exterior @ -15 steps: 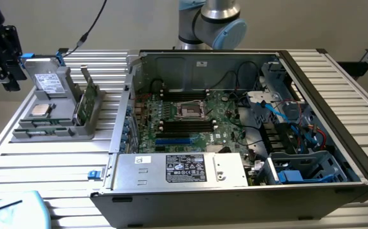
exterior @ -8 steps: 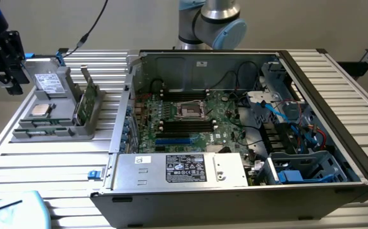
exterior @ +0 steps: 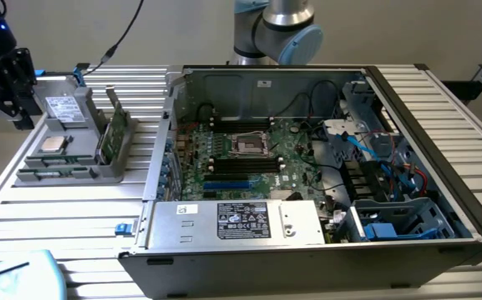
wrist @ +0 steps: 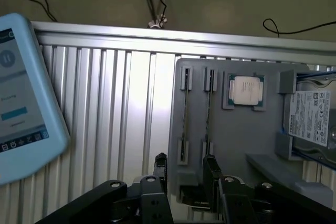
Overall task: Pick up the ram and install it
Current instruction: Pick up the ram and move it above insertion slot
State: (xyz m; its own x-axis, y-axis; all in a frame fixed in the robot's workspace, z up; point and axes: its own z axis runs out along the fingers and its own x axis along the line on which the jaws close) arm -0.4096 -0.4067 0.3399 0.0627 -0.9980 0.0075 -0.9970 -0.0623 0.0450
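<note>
A: Where is the ram (exterior: 105, 142)?
B: Standing in the grey holder (wrist: 236, 135), under the gripper (wrist: 185, 169). Its jaws are part open, holding nothing.
A: What could go wrong?
B: One jaw may bump the stick next door (wrist: 207, 114) and tip it

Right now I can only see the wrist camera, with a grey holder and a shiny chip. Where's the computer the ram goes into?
Observer: The open computer case sits on the slatted table, at the exterior view's right of the grey holder.
Operator: Where inside would it go?
Observer: Long black slots lie on the motherboard, on either side of the square socket.
Operator: What does the ram look like from the side?
Observer: The ram is a flat green board standing upright at the holder's front edge in the exterior view.
</note>
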